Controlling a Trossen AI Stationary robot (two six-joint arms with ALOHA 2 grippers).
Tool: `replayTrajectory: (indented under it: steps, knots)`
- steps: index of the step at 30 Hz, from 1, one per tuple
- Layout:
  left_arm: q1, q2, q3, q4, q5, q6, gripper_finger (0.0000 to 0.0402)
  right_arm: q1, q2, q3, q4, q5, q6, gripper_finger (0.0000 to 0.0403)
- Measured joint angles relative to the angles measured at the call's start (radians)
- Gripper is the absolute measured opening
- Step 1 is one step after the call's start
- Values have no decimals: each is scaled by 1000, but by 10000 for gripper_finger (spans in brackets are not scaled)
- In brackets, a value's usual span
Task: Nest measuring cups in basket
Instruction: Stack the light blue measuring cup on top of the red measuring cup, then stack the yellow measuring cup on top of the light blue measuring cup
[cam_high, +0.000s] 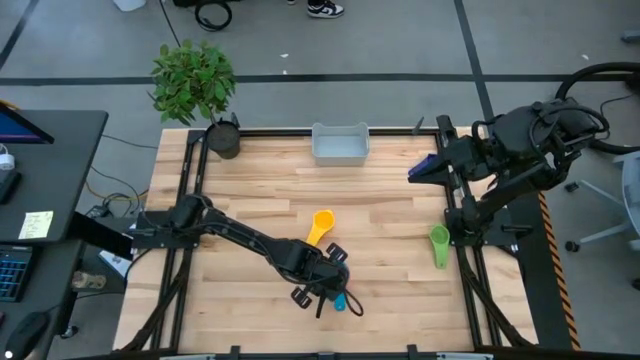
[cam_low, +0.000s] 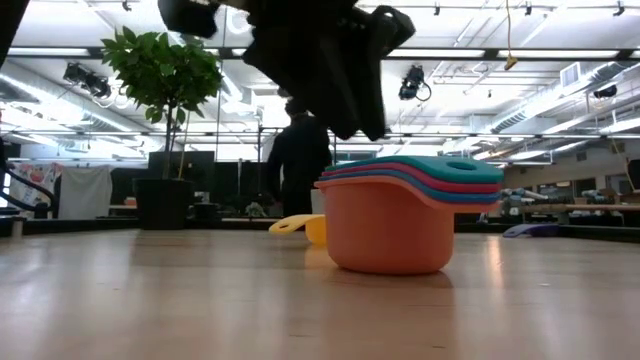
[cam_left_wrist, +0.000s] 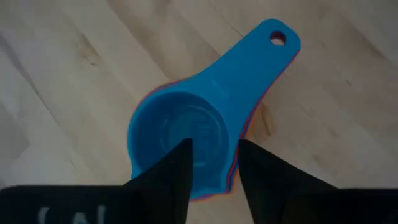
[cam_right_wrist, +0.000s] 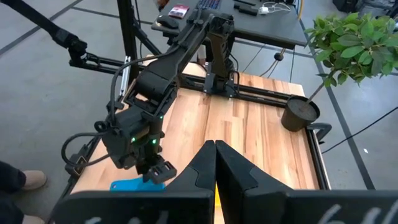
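Note:
A nested stack of measuring cups (cam_low: 392, 225), orange at the bottom and blue (cam_left_wrist: 186, 124) on top, stands upright on the table near its front edge. My left gripper (cam_left_wrist: 214, 168) hangs open just above the stack, pointing steeply down. One finger is over the blue bowl and the other over its rim beside the handle. In the low view a gap shows between gripper (cam_low: 340, 110) and stack. A yellow cup (cam_high: 320, 226), a green cup (cam_high: 439, 243) and a purple cup (cam_low: 530, 230) lie loose on the table. The basket (cam_high: 340, 143) sits at the far edge. My right gripper (cam_right_wrist: 215, 162) waits, shut, high at the right.
A potted plant (cam_high: 224, 138) stands at the far left corner of the table. The arms' black frames run along the left and right edges. Bare wood lies between the stack and the basket, apart from the yellow cup. A person (cam_low: 298, 160) stands in the room behind the table.

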Motion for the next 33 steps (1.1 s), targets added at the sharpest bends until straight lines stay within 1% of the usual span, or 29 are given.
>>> replayTrajectory:
  steps: [4,8,14,17,22,26,30,33]
  knots:
    - [-1,-32,0,-20,-29,-47,146,0,0,0,0,-7,0,9]
    - [-1,-87,0,-83,-111,-93,147,0,0,0,0,-9,0,9]
    - [-2,-219,0,-173,-228,-194,148,0,0,0,-1,-9,9,9]
    - [5,-293,0,-197,-261,-288,148,0,0,0,-25,-9,54,9]
    - [42,-394,1,-253,-270,-531,148,-10,0,0,-162,-8,232,9]
    - [86,-435,2,-340,-271,-652,149,-23,-9,-31,-157,-3,318,9]
    - [149,-437,1,-430,-263,-761,149,-63,-18,-65,-161,8,421,9]
    - [206,-432,1,-430,-222,-819,149,-91,-22,-98,-160,54,455,9]
